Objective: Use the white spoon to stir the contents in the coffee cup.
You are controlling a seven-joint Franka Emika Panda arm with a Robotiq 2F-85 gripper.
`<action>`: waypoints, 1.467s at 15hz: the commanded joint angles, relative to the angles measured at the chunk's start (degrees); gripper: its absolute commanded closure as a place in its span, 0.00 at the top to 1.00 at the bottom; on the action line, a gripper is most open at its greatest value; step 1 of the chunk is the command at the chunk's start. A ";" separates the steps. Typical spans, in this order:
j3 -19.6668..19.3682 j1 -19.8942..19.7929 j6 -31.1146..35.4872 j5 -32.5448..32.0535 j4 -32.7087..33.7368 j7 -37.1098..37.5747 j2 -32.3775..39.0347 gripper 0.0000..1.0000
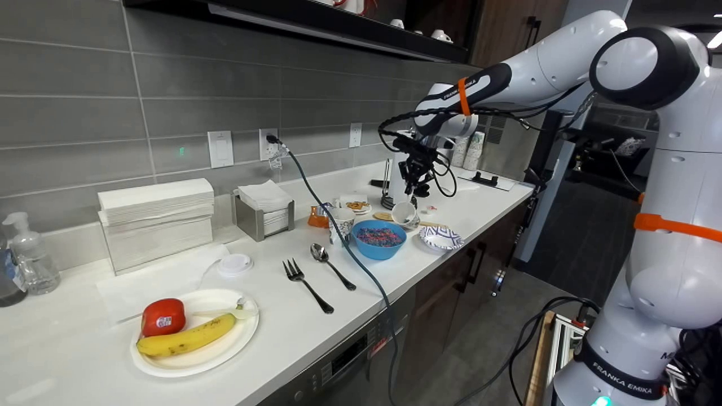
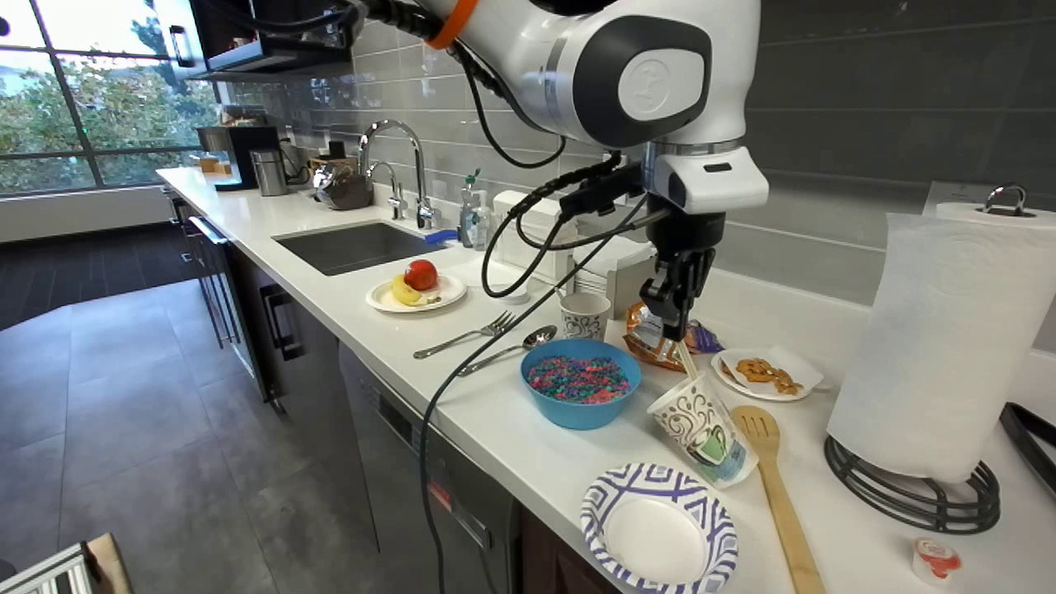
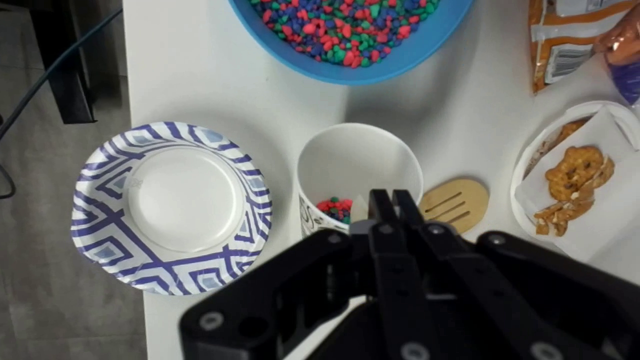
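The coffee cup point(image 2: 701, 429), white paper with a scroll pattern, stands clearly tilted on the counter. Its mouth leans toward the blue bowl in an exterior view. Inside it, the wrist view shows contents point(image 3: 336, 207), small red, green and blue bits. My gripper point(image 2: 675, 332) is above the cup's rim, pointing down, its fingers nearly together around the white spoon point(image 2: 686, 361). The spoon reaches down into the cup. In the wrist view a pale part of the white spoon point(image 3: 358, 209) shows beside the fingertips; the rest is hidden by the gripper and cup wall.
Close to the cup are a blue bowl point(image 2: 580, 408) of coloured bits, a patterned paper bowl point(image 3: 180, 200) and a wooden spatula point(image 3: 457, 204). A cookie plate point(image 2: 771, 392), paper towel roll point(image 2: 940, 346) and another patterned cup point(image 2: 584, 316) stand around. A cable point(image 1: 344, 237) crosses the counter.
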 commanded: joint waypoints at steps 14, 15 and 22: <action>-1.52 -1.68 2.18 -1.75 1.14 10.77 0.37 0.01; -1.57 -1.72 2.18 -1.90 1.10 11.21 0.35 0.01; -1.73 -1.66 1.12 -3.13 1.03 13.15 0.20 0.01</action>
